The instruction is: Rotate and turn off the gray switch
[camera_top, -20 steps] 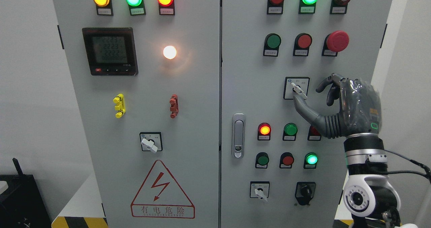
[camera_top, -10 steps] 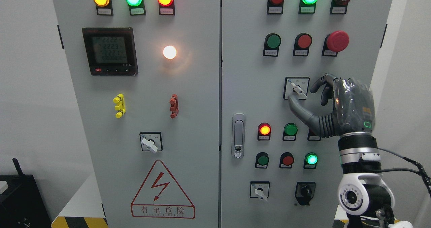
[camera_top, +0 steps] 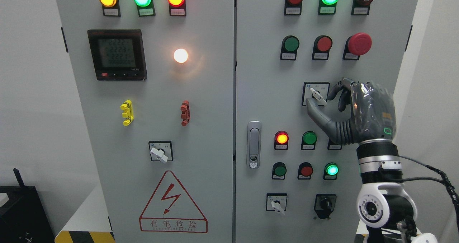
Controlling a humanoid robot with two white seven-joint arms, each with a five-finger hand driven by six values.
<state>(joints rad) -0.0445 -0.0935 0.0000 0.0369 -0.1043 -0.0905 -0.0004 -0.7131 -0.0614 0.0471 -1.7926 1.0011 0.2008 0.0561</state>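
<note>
Here the right hand [camera_top: 324,99] brackets the gray switch [camera_top: 317,96] on the cabinet's right door [camera_top: 265,92].
Thumb below, forefinger beside the lever (contact unclear), fingers part-curled, not yet clamped, seemingly placed for twisting.

The gray switch [camera_top: 317,96] is a small rotary selector with a pale lever on a square black-framed plate. It sits below the red mushroom button [camera_top: 359,43], its lever tilted from upper left to lower right.
</note>
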